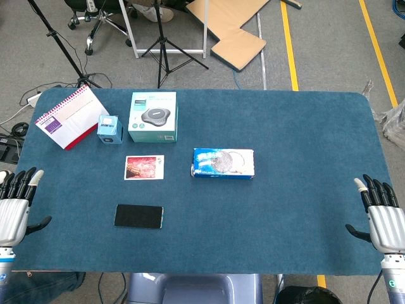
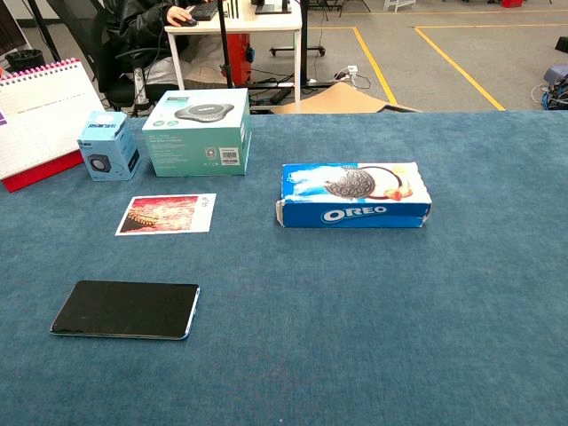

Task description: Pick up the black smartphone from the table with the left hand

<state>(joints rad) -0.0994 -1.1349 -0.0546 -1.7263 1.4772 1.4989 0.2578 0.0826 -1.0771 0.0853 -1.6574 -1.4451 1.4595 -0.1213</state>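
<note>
At the lower left edge of the head view, the robot's metal left hand [image 1: 16, 206] hovers at the near corner of the blue felt-covered desk [image 1: 304, 247], its dark fingers spread and pointing up the frame, holding nothing. The matching right hand [image 1: 381, 215] sits at the lower right edge, likewise open and empty.

The flat black rectangular smartphone [image 1: 138, 216] lies face up in the lower left part of the frame, to the right of the left hand at about the same height in the picture. Its long axis runs left to right, parallel to the desk's near edge. The left hand is clearly the nearer one; the right is well apart, across the whole desk. I'd judge the reach to be mostly a sideways sweep toward frame centre.

Further up sits a glossy red photo card [image 1: 144, 167], then a blue Oreo biscuit box [image 1: 223, 163], both apart from the phone.
</note>
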